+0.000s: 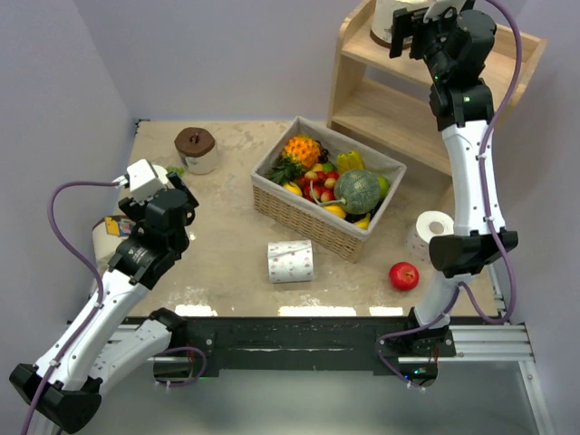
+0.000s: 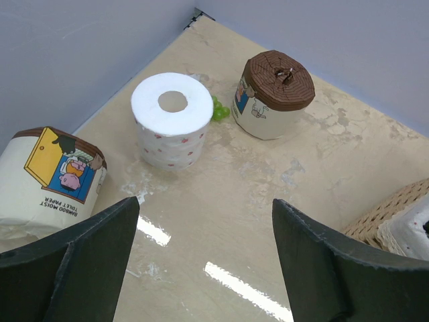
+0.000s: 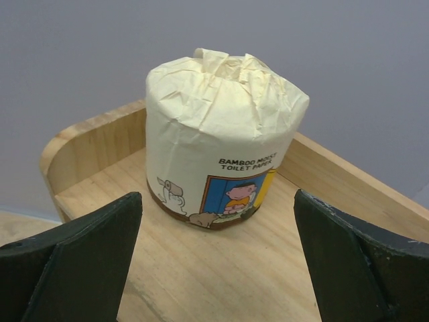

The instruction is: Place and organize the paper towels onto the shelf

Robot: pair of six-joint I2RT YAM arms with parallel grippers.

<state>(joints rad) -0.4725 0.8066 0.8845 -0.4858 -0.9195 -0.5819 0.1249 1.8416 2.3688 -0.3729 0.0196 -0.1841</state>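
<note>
The right gripper (image 1: 410,29) is up at the shelf (image 1: 390,113), which stands behind the basket (image 1: 308,217) on its right side. Its two fingers are spread wide, one on each side of a wrapped roll (image 3: 221,134), and they are not pinching it. The roll is sitting on the top board, standing straight up. Its long way is running up and down, its scrunched paper end is pointing at the ceiling, and its little picture is facing the wrist camera. This looks like the taking-hold step for this roll - the next move likely calls for closing the fingers on it. Five more rolls are waiting on the table. Left of the basket a white roll (image 2: 171,117) and a brown-topped roll (image 2: 271,94) are standing up, and a picture roll (image 2: 50,174) is tipping over. The left gripper (image 2: 206,215) is hanging above them, fingers spread and holding nothing. One dotted roll (image 1: 291,261) is lying in front of the basket and one tall roll (image 1: 433,231) is standing on its right.
</note>
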